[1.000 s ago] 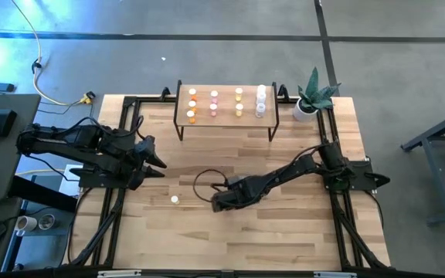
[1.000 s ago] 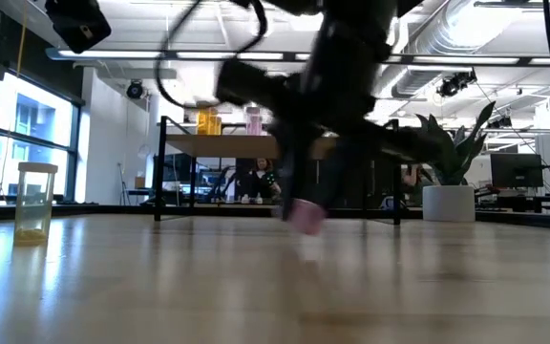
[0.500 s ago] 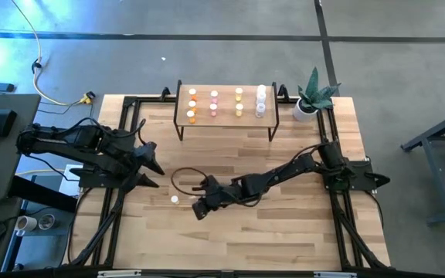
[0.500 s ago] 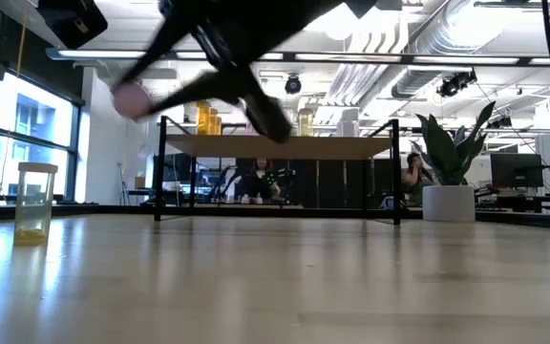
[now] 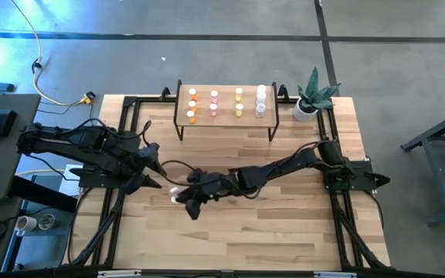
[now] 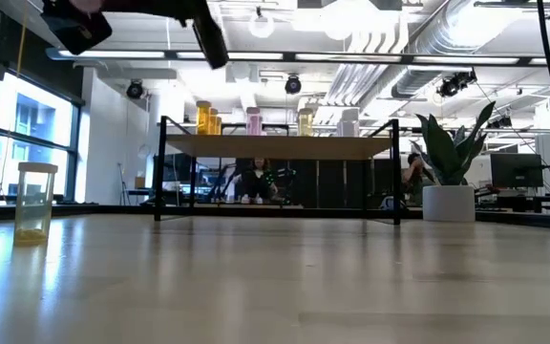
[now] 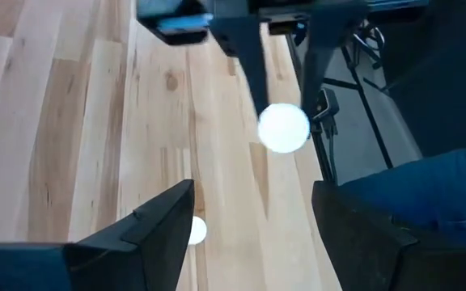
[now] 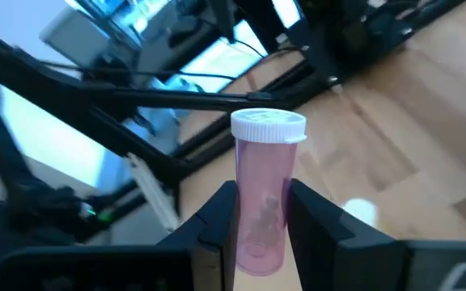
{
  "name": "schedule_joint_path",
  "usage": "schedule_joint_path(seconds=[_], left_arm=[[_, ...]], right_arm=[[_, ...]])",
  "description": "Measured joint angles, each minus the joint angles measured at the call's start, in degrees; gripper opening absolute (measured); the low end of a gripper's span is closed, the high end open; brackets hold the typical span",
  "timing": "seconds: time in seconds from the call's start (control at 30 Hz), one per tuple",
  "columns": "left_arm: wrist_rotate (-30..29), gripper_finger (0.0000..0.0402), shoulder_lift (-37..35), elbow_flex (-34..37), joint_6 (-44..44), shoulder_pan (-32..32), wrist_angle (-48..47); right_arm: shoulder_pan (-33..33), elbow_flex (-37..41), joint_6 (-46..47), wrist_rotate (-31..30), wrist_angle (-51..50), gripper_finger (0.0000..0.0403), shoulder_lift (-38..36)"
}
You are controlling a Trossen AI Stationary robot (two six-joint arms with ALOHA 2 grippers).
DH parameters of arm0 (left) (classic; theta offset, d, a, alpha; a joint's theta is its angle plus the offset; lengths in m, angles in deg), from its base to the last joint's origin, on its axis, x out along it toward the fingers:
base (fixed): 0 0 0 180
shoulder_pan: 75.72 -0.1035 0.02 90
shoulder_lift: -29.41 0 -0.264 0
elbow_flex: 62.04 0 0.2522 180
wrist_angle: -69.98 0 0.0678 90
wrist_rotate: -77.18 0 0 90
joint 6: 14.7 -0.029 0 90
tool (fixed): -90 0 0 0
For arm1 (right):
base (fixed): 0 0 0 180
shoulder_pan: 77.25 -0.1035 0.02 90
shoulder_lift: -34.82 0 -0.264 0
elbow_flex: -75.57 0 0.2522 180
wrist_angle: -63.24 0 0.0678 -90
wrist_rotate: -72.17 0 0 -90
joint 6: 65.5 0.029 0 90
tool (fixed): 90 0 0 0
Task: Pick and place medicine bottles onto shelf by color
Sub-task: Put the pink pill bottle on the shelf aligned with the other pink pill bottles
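Meanwhile, at the tabletop's nine o'clock edge, the left hand stands spread wide and empty. Just toward four o'clock from it, the right hand is clenched on a pink bottle, white cap pointing out past the fingertips, long axis along the fingers. A yellow bottle stands upright on the wood close by. For a handover, the left hand is nearest. The shelf with sorted bottles lies well off toward twelve o'clock. No writing is readable.

Bright overhead light, blown-out wrist glare
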Motion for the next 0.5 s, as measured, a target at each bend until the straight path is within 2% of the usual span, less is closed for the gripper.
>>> schedule_joint_path(seconds=[0.2, 0.5], left_arm=[[2.5, 0.0239, 0.5, 0.0, -0.4, -0.2, 2.6], [1.6, 0.0239, 3.8, 0.0, 0.0, -0.2, 6.7]], right_arm=[[1.7, -7.4, -5.4, 0.0, -14.9, 0.0073, 0.0], [2.3, -11.6, -9.3, 1.3, -20.4, 0.0073, 0.0]])
